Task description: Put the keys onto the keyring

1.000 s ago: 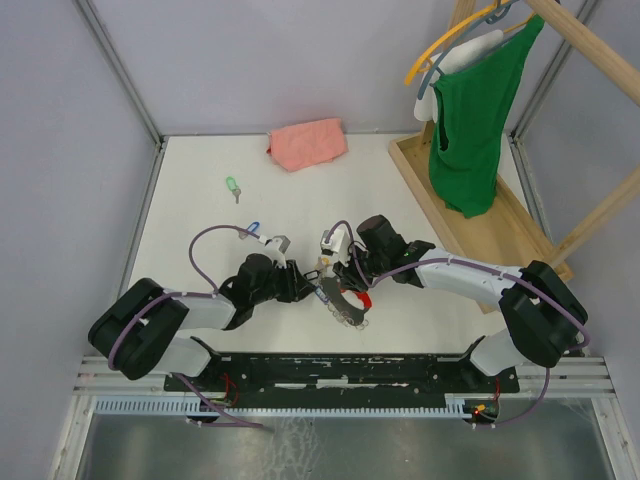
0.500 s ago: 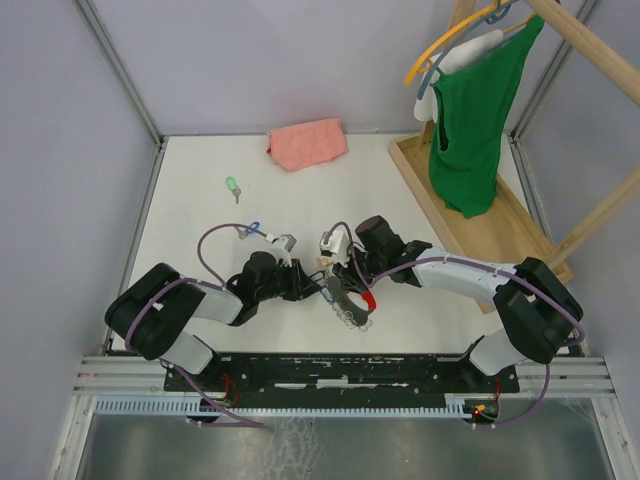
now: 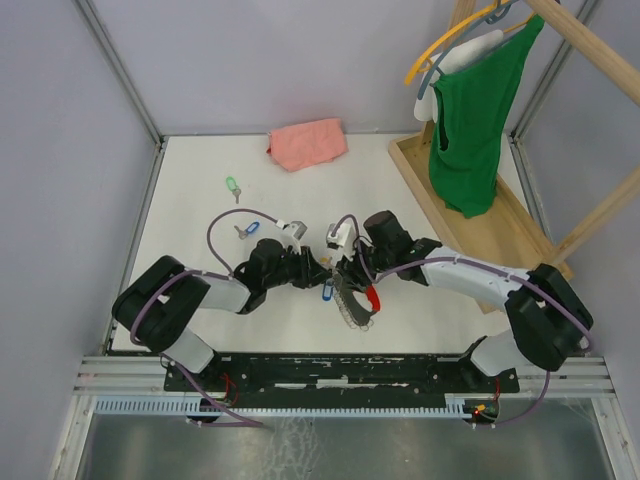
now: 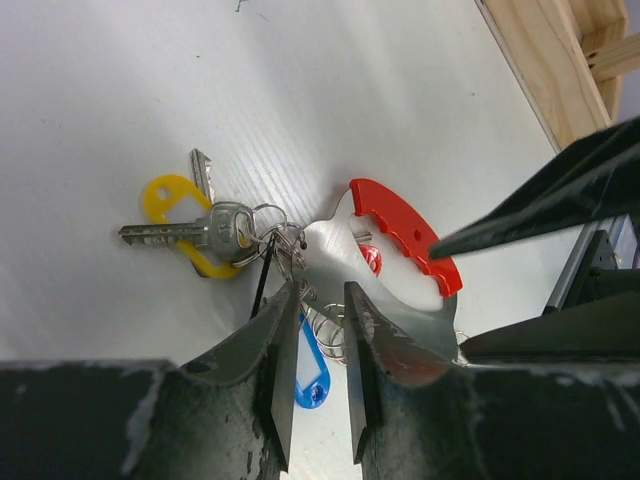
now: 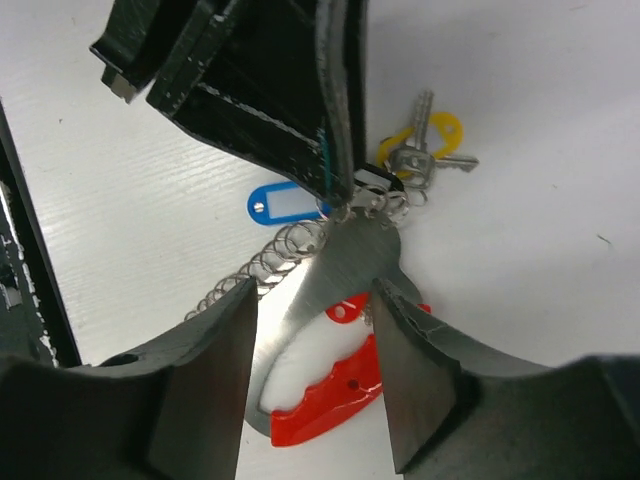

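The keyring is a silver carabiner with a red grip [image 3: 360, 303], [image 4: 400, 228], [image 5: 340, 265]. On its small rings hang silver keys with a yellow cover [image 4: 185, 225], a blue tag [image 3: 327, 291] and a wire coil. My left gripper [image 3: 319, 268], [image 4: 318, 298] has its jaws nearly together, pinching the small rings at the carabiner's narrow end. My right gripper [image 3: 347, 277], [image 5: 312, 295] has its jaws on either side of the carabiner's body and is opening. A loose green key [image 3: 232, 186] and a loose blue key [image 3: 248, 230] lie on the table at the far left.
A pink cloth [image 3: 307, 143] lies at the back. A wooden rack [image 3: 470, 215] with a green shirt [image 3: 472, 120] on a hanger stands at the right. Grey walls close in the table on the left and at the back.
My left gripper has moved right and a little away from me, up to the carabiner's ring end. The blue tag now shows below it. My right gripper has barely shifted.
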`<state>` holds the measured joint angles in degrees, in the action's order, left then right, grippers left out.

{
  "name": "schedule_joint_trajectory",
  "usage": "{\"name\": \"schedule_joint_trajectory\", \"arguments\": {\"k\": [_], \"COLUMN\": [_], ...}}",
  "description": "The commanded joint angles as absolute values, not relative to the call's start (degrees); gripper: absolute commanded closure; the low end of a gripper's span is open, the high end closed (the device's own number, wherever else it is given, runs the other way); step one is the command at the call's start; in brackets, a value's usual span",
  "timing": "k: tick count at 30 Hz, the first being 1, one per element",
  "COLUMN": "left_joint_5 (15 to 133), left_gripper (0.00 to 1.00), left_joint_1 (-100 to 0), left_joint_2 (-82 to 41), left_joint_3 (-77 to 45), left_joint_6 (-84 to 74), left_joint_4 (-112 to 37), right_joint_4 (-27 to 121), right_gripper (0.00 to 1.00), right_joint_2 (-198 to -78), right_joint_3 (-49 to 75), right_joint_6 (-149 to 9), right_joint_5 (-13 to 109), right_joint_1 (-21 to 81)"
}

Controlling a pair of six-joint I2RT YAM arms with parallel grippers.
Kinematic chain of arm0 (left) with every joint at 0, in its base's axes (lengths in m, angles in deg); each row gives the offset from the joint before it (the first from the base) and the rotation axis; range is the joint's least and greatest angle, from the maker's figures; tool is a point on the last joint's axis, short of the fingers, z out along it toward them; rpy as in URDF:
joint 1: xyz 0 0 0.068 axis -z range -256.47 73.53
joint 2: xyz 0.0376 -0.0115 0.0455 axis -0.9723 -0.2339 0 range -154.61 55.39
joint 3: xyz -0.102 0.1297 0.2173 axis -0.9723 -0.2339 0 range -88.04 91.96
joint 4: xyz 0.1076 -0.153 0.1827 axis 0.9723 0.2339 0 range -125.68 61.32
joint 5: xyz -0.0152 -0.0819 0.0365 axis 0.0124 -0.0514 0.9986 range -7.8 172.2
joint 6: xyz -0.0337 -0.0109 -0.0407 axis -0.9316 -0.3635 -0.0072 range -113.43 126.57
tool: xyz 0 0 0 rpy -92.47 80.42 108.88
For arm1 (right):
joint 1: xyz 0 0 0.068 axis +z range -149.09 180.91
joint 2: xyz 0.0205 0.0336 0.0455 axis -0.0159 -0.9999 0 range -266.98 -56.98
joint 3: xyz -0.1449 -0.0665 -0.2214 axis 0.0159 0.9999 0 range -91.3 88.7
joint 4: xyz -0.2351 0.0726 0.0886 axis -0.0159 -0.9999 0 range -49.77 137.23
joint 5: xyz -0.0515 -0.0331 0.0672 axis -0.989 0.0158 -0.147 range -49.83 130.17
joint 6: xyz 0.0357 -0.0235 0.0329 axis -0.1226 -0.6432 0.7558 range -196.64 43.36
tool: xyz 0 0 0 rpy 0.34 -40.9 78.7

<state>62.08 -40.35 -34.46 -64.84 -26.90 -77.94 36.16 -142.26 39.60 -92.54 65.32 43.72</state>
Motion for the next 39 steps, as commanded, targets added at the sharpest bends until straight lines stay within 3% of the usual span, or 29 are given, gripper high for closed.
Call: {"name": "schedule_joint_trajectory", "arguments": {"k": [1,2,3,4,16,23,33,39], "left_joint_5": [61.73,61.80,61.74,61.49,65.86,67.39,69.70,67.00], "left_gripper": [0.66,0.66,0.65,0.65,0.68,0.68,0.68,0.68], "left_joint_1": [-40.14,-40.16,-40.13,-40.11,-40.14,-41.04,-41.14,-41.09], "left_joint_2": [-31.59,-31.12,-30.78,-30.61,-25.98,-21.87,-15.85,-16.62], "left_joint_3": [-64.58,-64.94,-65.32,-65.43,-69.23,-73.44,-76.22,-74.82], "left_joint_6": [-23.18,-23.14,-23.22,-23.64,-29.46,-33.38,-32.78,-31.57], "left_joint_4": [-75.02,-74.60,-74.53,-74.07,-67.08,-64.91,-62.75,-62.98], "right_joint_4": [42.00,41.73,41.46,41.01,36.94,30.58,26.92,25.94], "right_gripper": [0.35,0.25,0.03,0.00,0.00,0.07,0.35,0.46], "right_joint_2": [-135.18,-134.62,-134.39,-134.17,-142.97,-151.03,-158.97,-161.48], "right_joint_3": [42.73,42.81,42.76,42.62,35.82,28.60,22.68,20.34], "right_joint_6": [-87.75,-87.50,-87.34,-87.39,-89.03,-93.68,-91.90,-89.09], "right_joint_5": [63.57,63.05,62.64,62.48,68.72,67.11,64.93,61.49], "right_joint_1": [41.82,41.79,41.78,41.72,42.10,44.43,45.80,46.03]}}
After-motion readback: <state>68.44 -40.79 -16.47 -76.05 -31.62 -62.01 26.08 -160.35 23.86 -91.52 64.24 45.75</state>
